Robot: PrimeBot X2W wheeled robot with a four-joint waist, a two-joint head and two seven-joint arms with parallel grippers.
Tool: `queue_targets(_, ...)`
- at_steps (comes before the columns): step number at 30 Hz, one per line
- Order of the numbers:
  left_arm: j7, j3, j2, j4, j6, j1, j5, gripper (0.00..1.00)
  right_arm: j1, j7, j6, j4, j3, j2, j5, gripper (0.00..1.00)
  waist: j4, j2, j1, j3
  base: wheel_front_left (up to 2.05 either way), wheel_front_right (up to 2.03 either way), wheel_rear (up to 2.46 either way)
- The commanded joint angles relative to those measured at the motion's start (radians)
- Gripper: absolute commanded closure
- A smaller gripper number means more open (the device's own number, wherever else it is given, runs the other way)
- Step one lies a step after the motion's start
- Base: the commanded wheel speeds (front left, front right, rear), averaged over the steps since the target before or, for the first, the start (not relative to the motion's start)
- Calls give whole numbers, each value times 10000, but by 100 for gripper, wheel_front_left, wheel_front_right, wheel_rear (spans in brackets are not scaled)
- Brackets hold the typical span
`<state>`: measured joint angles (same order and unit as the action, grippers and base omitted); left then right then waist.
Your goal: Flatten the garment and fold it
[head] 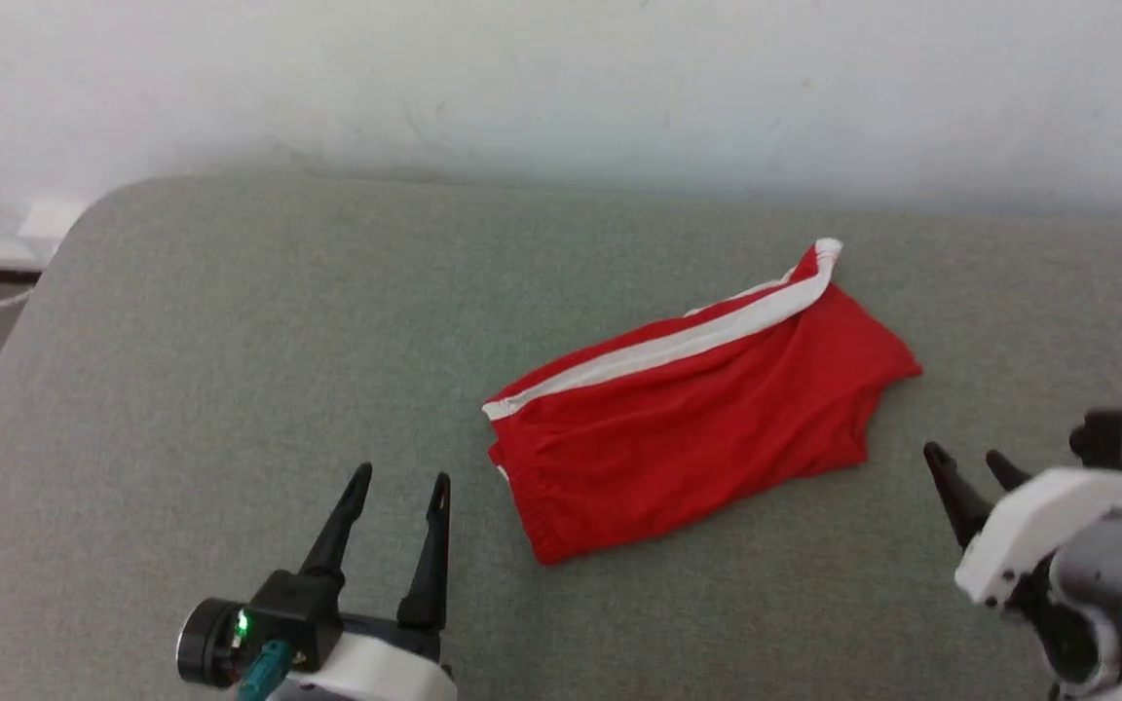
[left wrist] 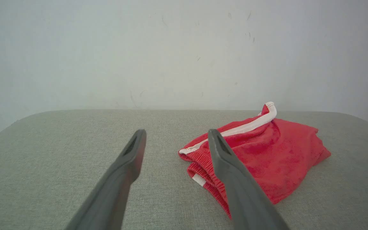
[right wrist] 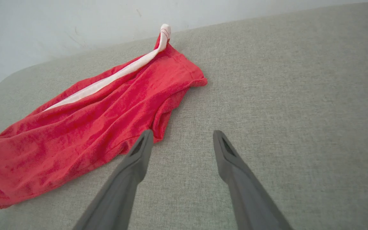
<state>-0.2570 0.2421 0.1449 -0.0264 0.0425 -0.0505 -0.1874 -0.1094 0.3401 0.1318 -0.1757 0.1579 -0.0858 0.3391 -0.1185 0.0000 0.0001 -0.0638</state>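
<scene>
Flanking the bunched garment (head: 697,409), the left gripper (head: 402,477) and right gripper (head: 962,455) are hanging wide and empty; each should be pinching its nearest end, pulling outward.

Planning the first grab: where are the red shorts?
In the head view the red shorts lie right of centre on the grey cushion, between the left end effector and the right end effector.

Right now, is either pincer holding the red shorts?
No, the left pincer and right pincer stand open and empty, the shorts lying loose on the grey cushion.
</scene>
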Motion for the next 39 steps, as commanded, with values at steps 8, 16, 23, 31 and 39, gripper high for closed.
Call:
queue_targets(8,-47,-159,-486,-31,-474,710,422,0,-2619,3576,-11,-1059,1186,98,370,0,-1211,0,-1,-1382,0,0,0)
queue_targets(16,-47,-159,-759,-160,-687,962,611,0,-4413,4509,-11,-3129,2608,104,-483,0,-1880,0,-1,-1790,0,0,0)
queue_targets(23,-47,-175,-872,-235,-765,1084,644,0,-4922,5086,-11,-4434,2455,-192,-1714,0,-2158,0,-1,-1975,0,0,0)
queue_targets(31,-47,-197,-924,-396,-778,1046,617,0,-4901,4801,-11,-5176,2182,-305,-2108,100,-2100,0,-1,-1804,0,0,0)
queue_targets(39,-47,-243,-938,-565,-826,836,629,0,-4575,3238,-11,-5035,1741,-390,-1218,100,-1656,0,-1,-1008,0,0,0)
